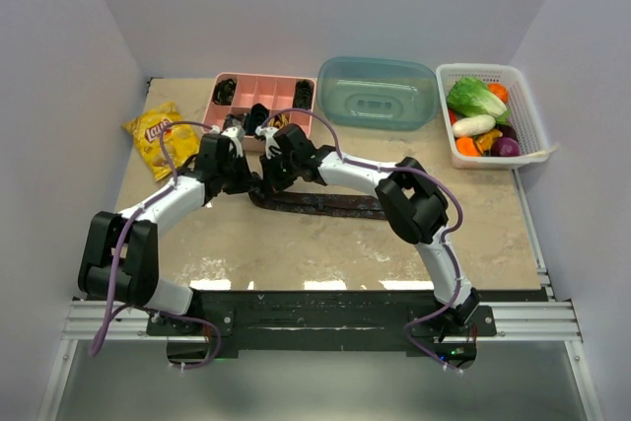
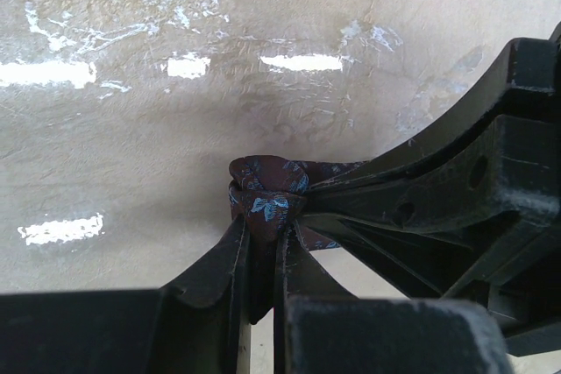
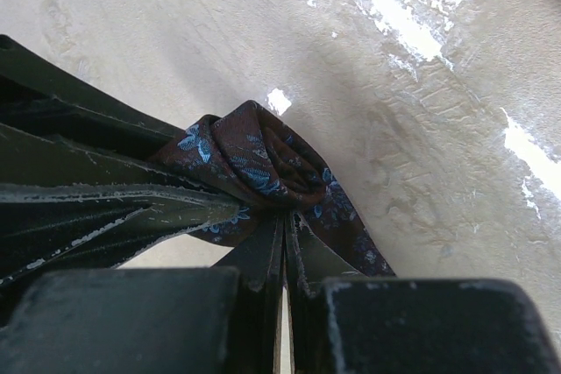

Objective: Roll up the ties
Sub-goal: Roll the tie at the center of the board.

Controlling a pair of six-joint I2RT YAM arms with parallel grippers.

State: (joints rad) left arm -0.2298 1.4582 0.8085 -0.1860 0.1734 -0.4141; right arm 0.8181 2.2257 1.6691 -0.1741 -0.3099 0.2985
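Observation:
A dark maroon tie with small blue motifs (image 1: 330, 205) lies stretched across the middle of the table. Its left end is wound into a small coil (image 2: 266, 188) (image 3: 256, 157). Both grippers meet at that coil. My left gripper (image 2: 263, 227) (image 1: 240, 177) is shut on a fold of the coil, with fabric pinched between its fingers. My right gripper (image 3: 285, 216) (image 1: 268, 175) is shut on the coil from the opposite side. Each wrist view shows the other gripper's dark fingers (image 2: 412, 208) (image 3: 105, 203) reaching in against the fabric. The tie's tail trails away to the right.
A pink divided tray (image 1: 258, 78) with dark coils in some compartments stands at the back. To its left lies a yellow chips bag (image 1: 158, 135). A teal plastic container (image 1: 378, 93) and a white basket (image 1: 533, 113) of vegetables sit at the back right.

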